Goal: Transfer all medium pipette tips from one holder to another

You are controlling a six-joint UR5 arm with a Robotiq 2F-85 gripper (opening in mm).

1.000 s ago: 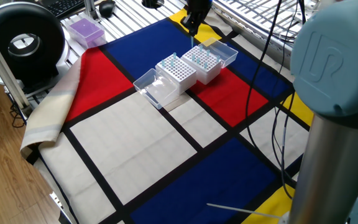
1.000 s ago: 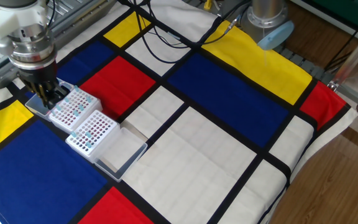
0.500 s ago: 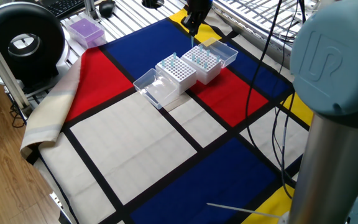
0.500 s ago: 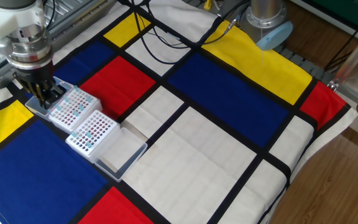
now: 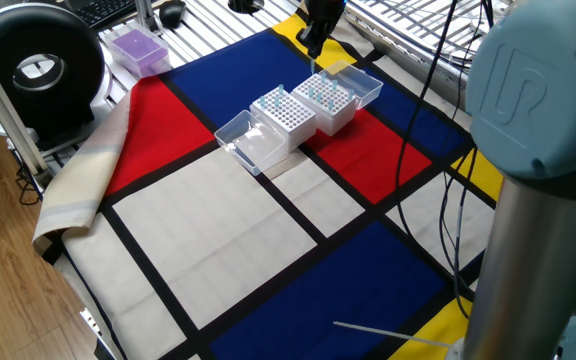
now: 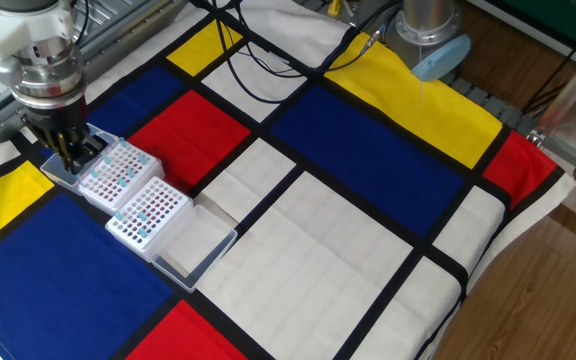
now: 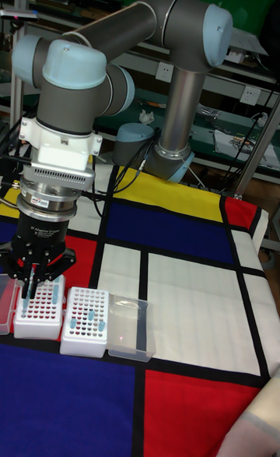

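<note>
The robot's black fingers (image 7: 29,290) pinch one slender pale blue translucent plastic pipette tip (image 7: 26,302). Directly beneath them sits a white perforated plastic rack (image 7: 40,311); a second white rack (image 7: 85,321) stands beside it.

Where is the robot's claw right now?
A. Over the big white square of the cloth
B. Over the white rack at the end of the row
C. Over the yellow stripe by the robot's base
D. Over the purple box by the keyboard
B: in the tall fixed view, the gripper hangs right over the end white rack, with a second white rack beside it.
</note>
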